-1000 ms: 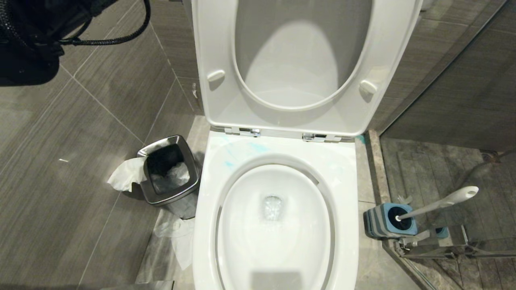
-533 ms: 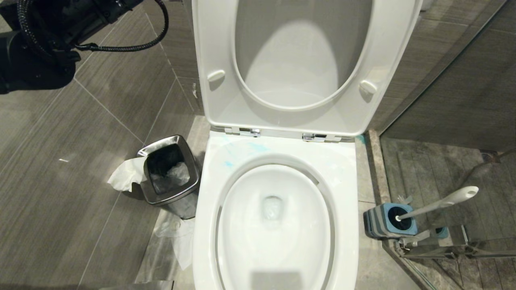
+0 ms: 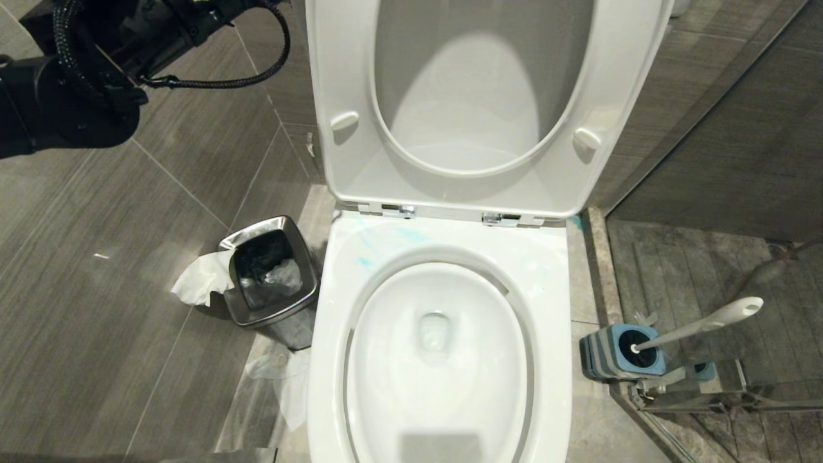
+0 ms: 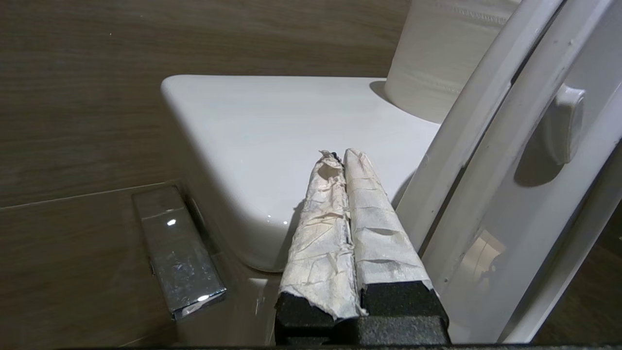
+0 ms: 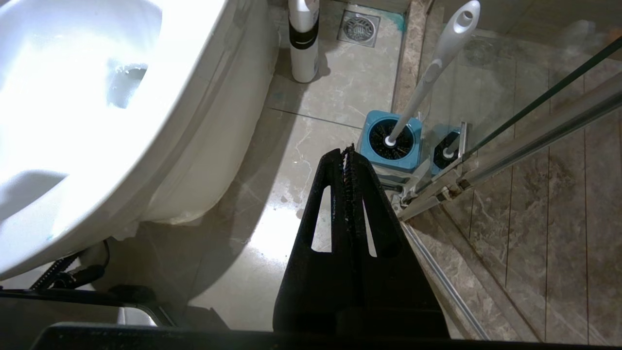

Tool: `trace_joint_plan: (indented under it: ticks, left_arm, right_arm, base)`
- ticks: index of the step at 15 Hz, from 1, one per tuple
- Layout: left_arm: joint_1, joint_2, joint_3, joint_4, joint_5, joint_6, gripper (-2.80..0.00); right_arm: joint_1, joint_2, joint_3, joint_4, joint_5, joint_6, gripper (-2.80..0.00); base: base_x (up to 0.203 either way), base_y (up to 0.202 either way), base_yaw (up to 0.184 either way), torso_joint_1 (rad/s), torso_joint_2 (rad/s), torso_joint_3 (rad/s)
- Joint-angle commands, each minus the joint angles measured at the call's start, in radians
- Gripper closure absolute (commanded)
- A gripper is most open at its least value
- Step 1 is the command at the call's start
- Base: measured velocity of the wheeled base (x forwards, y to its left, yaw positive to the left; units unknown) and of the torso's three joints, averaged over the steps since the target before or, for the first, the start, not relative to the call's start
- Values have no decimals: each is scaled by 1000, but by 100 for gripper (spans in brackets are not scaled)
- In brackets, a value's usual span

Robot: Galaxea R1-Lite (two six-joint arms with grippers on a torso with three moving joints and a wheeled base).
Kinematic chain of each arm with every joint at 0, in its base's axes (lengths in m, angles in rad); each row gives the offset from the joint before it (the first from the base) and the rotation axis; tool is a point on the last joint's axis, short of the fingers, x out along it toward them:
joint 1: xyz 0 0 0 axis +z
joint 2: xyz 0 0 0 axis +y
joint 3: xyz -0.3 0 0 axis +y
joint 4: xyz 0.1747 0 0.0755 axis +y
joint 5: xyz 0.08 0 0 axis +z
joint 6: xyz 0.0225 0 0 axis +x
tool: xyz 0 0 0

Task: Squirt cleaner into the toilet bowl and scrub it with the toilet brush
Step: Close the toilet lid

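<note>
The left gripper [image 4: 340, 158] is pressed shut and empty, up beside the raised lid of the big white toilet bowl [image 3: 553, 360]. The right gripper [image 5: 347, 153] is shut too, low above the floor. The toilet brush [image 5: 427, 78] stands in its blue holder [image 5: 391, 146], just past the right gripper. Blue cleaner [image 3: 411, 235] smears the rim.

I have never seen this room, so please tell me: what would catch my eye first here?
The white toilet bowl fills the middle, its seat and lid raised, with turquoise cleaner smears on the rim behind the basin. The toilet brush stands in its blue holder on the floor at the right. A steel bin with crumpled paper sits on the left.
</note>
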Motion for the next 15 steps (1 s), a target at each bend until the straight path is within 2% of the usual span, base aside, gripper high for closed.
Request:
trace_joint_plan:
  ticks: [1, 5, 9, 12, 15]
  left_arm:
    - [-16, 2, 5, 0, -3, 8, 0]
    - [-40, 8, 21, 5, -15, 32, 0]
    - [-46, 2, 53, 9, -113, 72, 0]
    - [-40, -35, 91, 48, -193, 15, 0]
    - [-37, -78, 133, 52, -222, -58, 0]
  right_arm:
    - [0, 0, 0, 0, 0, 1, 0]
    - [0, 0, 0, 0, 0, 0, 0]
    - [0, 0, -1, 0, 0, 0, 0]
    - [0, 0, -1, 0, 0, 0, 0]
    - [0, 0, 0, 0, 0, 0, 0]
  base:
    - [0, 0, 0, 0, 0, 0]
    - [0, 0, 0, 0, 0, 0]
    - [0, 0, 0, 0, 0, 0]
    - [0, 0, 0, 0, 0, 0]
    - [0, 0, 0, 0, 0, 0]
